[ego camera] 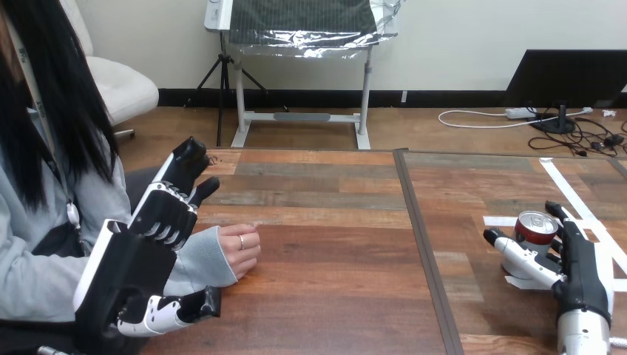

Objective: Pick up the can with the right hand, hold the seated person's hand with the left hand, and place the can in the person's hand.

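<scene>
A red can (pixel 537 225) with a silver top stands upright on the table at the right. My right hand (pixel 584 274) is open around it, the thumb reaching along its left side and the straight fingers along its right side. I cannot tell whether they touch it. The person's hand (pixel 240 250) rests loosely curled on the table at the left. My left hand (pixel 129 266) is open beside and over the person's grey-sleeved wrist, its fingers pointing up and away and its thumb low near the sleeve, not curled round it.
The wooden table (pixel 333 281) has a dark seam (pixel 421 237) running front to back between its two halves. White tape strips (pixel 569 188) mark the right half around the can. The person sits at the left edge.
</scene>
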